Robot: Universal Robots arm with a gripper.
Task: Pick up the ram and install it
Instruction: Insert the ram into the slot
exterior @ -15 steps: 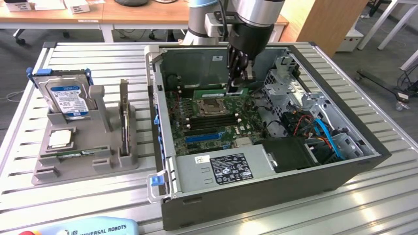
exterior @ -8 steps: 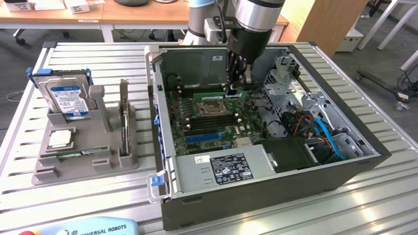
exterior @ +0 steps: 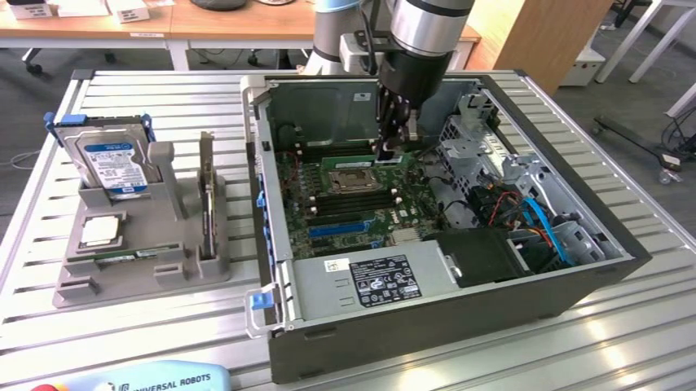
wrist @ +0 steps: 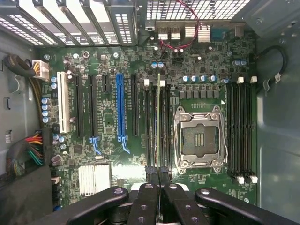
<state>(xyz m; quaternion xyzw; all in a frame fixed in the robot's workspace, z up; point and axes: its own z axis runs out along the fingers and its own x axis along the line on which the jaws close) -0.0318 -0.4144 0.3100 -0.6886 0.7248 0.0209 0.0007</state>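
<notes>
Hovering inside the case [exterior: 435, 322], the gripper [exterior: 393, 147] grips the ram [exterior: 405, 157] tightly, over the slots [wrist: 149, 131] just beside the socket [wrist: 200, 136], mid-board. Risk: any offset or tilt could jam it on a slot wall or latch. Its long axis parallels the slots, lower edge facing the board.

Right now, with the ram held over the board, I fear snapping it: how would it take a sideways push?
The ram looks a thin board seen edge-on, so probably stiff lengthwise but apt to flex or crack under side load. It is likely light: the gripper pinches it at one spot. Standing on edge, it would probably tip if released.
</notes>
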